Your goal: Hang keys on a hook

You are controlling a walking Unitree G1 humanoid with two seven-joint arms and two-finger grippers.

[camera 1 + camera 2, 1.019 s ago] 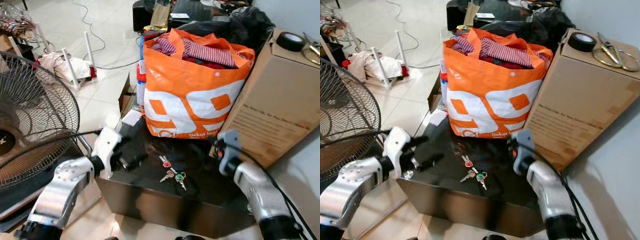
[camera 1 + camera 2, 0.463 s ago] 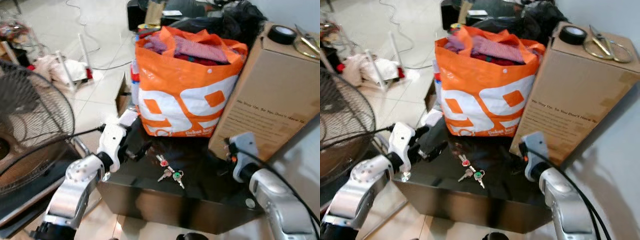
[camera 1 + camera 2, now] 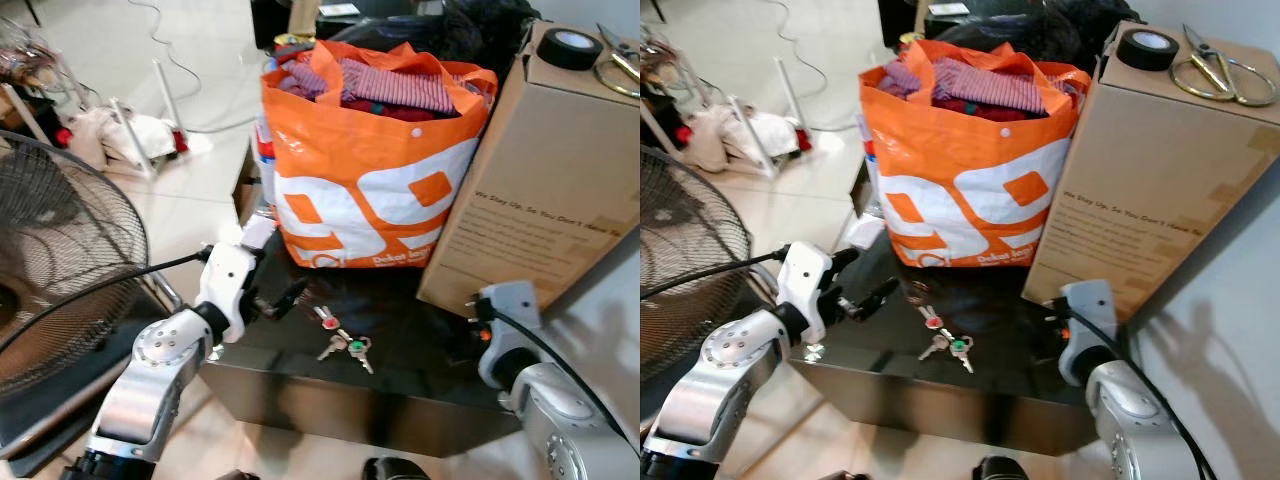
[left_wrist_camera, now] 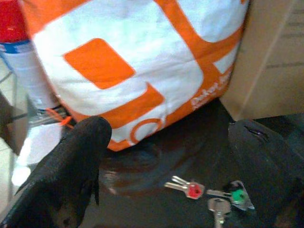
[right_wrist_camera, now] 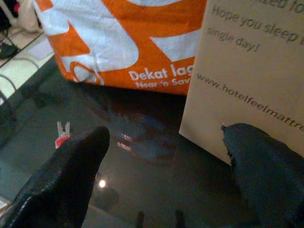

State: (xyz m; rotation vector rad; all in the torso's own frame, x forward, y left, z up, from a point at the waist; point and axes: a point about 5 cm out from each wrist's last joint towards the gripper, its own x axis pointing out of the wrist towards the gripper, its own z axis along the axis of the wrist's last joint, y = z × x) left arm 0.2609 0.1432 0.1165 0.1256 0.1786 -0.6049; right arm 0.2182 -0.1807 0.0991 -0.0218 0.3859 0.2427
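Observation:
A small bunch of keys (image 3: 340, 337) with red and green caps lies flat on the glossy black table (image 3: 430, 345), near its front edge. My left gripper (image 3: 864, 279) hovers just left of the keys, well above the table, fingers spread open and empty. The left wrist view has the keys (image 4: 209, 194) lying ahead between the two black fingers (image 4: 80, 156). My right gripper (image 5: 165, 134) is open and empty over the table's right side, close to the cardboard box, with the red-capped key (image 5: 62, 135) some way beyond one finger.
An orange and white bag (image 3: 370, 190) full of clothes stands behind the keys. A tall cardboard box (image 3: 545, 200) with a tape roll (image 3: 570, 46) and scissors (image 3: 1225, 80) on top stands at the right. A fan (image 3: 60, 270) is on the floor at left.
The camera has shifted. My right arm has drawn back toward the table's right front corner. The left gripper stays just left of the keys, which lie where they were.

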